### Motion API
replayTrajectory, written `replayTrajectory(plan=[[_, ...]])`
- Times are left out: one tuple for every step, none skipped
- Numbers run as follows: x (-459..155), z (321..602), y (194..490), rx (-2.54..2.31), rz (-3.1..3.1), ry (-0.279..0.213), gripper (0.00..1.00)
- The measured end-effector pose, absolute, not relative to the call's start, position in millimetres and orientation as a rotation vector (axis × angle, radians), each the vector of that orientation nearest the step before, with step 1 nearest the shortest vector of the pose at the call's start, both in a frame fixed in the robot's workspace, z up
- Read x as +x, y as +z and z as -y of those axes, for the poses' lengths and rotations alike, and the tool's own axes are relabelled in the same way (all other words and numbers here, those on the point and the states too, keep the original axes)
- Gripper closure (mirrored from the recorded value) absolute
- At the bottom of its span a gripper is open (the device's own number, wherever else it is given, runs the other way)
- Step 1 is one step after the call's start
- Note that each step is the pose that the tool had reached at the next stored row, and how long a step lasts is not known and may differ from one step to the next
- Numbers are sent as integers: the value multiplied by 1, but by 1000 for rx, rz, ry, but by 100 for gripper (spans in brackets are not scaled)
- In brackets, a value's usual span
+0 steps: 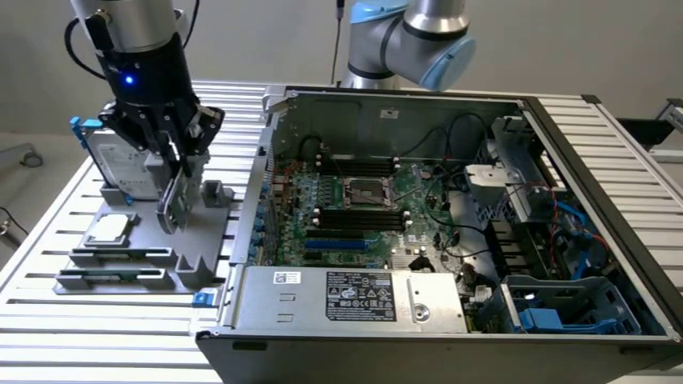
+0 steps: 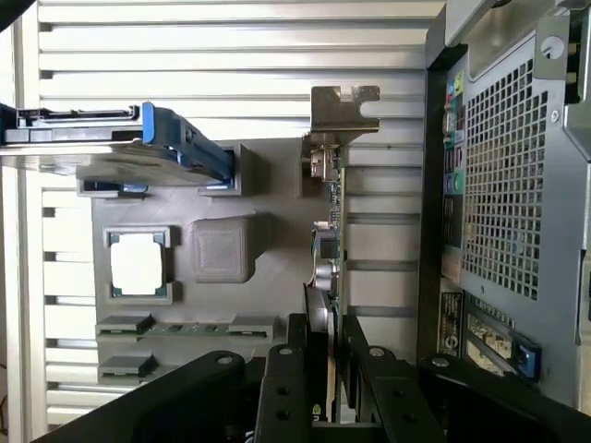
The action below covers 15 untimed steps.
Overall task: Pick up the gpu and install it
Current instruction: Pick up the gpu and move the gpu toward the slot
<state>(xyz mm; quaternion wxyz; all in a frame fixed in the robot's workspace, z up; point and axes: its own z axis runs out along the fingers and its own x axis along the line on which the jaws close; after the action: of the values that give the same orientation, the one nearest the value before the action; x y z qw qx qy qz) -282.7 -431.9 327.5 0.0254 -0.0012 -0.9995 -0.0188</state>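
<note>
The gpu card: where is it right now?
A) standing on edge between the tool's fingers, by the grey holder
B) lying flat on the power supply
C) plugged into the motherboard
A: the tool clamps the gpu on edge at the grey holder.

This was a robotics lab bench. An industrial robot arm (image 1: 417,40) stood at the far edge of a slatted aluminium table (image 1: 64,320). The table carried an opened computer case (image 1: 427,352) with its motherboard (image 1: 363,200) bared, and a grey parts fixture (image 1: 208,228) beside it.
</note>
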Motion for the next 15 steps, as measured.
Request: replayTrajectory(plan=[[-283, 432, 332, -6, 3090, -58, 74], [-283, 431, 337, -9, 3090, -58, 74], [-283, 431, 341, -12, 3090, -58, 74], [-282, 431, 346, -14, 3090, -57, 74], [-282, 430, 350, -16, 3091, -57, 74], [-282, 429, 354, -19, 3091, -55, 74], [-282, 429, 359, -21, 3091, -52, 74], [-281, 428, 364, -23, 3091, -49, 74], [-281, 427, 368, -24, 3091, -47, 74], [-280, 427, 373, -25, 3091, -45, 74], [-278, 426, 378, -26, 3091, -44, 74], [-275, 426, 382, -26, 3091, -44, 74], [-272, 426, 386, -26, 3091, -44, 74], [-269, 426, 391, -26, 3091, -44, 74], [-265, 426, 395, -26, 3091, -44, 74]])
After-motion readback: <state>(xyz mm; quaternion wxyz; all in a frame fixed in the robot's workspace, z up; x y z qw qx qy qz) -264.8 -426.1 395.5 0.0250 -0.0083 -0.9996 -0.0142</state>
